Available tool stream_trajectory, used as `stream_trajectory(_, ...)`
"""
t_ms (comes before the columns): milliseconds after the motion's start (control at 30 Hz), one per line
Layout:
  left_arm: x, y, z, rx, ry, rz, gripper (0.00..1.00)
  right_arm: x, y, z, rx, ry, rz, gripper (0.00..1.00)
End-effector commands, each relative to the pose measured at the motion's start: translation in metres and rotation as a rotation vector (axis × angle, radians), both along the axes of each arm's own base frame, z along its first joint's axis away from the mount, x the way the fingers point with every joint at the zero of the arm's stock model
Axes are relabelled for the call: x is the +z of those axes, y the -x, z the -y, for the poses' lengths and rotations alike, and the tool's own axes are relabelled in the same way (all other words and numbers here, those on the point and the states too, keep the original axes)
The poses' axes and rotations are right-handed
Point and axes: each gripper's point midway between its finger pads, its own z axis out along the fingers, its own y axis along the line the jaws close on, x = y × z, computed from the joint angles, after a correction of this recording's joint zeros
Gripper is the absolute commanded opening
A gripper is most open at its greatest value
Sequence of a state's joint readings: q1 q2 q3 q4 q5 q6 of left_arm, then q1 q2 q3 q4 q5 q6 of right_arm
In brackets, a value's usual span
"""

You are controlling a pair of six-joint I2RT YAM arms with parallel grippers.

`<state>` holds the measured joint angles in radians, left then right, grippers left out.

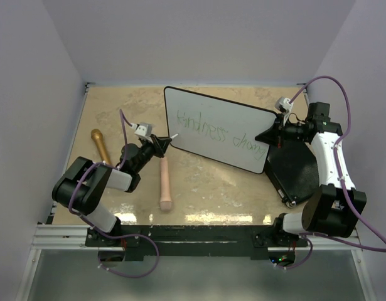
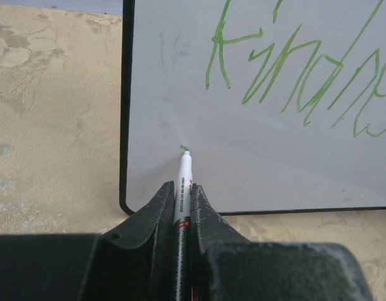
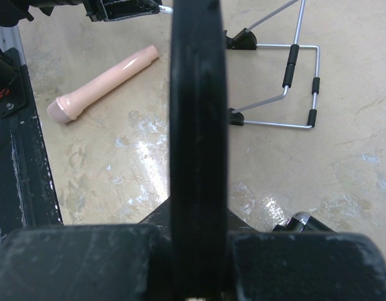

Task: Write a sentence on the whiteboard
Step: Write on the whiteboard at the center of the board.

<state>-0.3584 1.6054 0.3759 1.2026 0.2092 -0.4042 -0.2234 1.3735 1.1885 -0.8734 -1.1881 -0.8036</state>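
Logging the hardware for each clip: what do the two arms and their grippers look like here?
Both arms are black with white shell sections: left arm, right arm. A purple cable loops along each, up to a small white camera box at the wrist. The left gripper and right gripper have matte black, wedge-shaped fingers, scuffed up close. No readable markings.

My marbled beige table (image 1: 211, 194) carries the whiteboard (image 1: 218, 128) at centre, a black case (image 1: 299, 172) right, a pink microphone (image 1: 164, 185) and gold microphone (image 1: 100, 145) left.
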Motion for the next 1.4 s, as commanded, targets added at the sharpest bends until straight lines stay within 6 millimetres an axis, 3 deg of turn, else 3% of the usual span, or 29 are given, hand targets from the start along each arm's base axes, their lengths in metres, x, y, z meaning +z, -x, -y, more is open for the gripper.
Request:
stream_trajectory(0,0.023,-0.009,0.004,-0.023,0.016,0.090,0.00,-0.005,-0.007,0.010,-0.033,0.083,0.036,0.00)
stream_trajectory(733,0.047,-0.006,0.004,-0.020,0.045,0.144,0.00,-0.007,-0.008,0.010,-0.035,0.085,0.032,0.00)
stream_trajectory(1367,0.027,-0.020,-0.013,0.046,0.023,0.087,0.00,-0.007,-0.008,0.010,-0.036,0.086,0.031,0.00)
